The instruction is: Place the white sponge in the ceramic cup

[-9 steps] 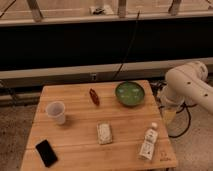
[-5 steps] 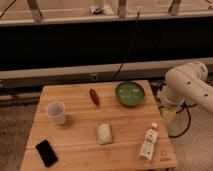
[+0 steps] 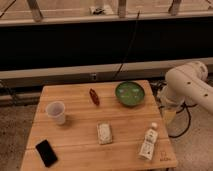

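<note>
The robot's white arm (image 3: 189, 86) bulks at the right edge of the frame, off the table's right side. Its gripper (image 3: 169, 115) hangs low beside that edge, below the green bowl (image 3: 130, 93) and well apart from everything on the boards. From here it is a pale, blurred shape, but the jaws look spread wide and I can make out nothing between them.

The white sponge (image 3: 104, 133) lies flat on the wooden table (image 3: 75, 92), a little below the centre of the frame, with bare wood all around it. The ceramic cup (image 3: 56, 111) stands upright at left of centre, up and to the left of the sponge, the two well apart.

Near the table's far edge, a small dark red thing (image 3: 93, 96) lies just left of the bowl; I cannot tell what it is. A black phone (image 3: 46, 152) lies flat at the lower left corner of the table. A white bottle (image 3: 148, 142) with a label is at the lower right, lower right of the sponge and near the table's front corner.
</note>
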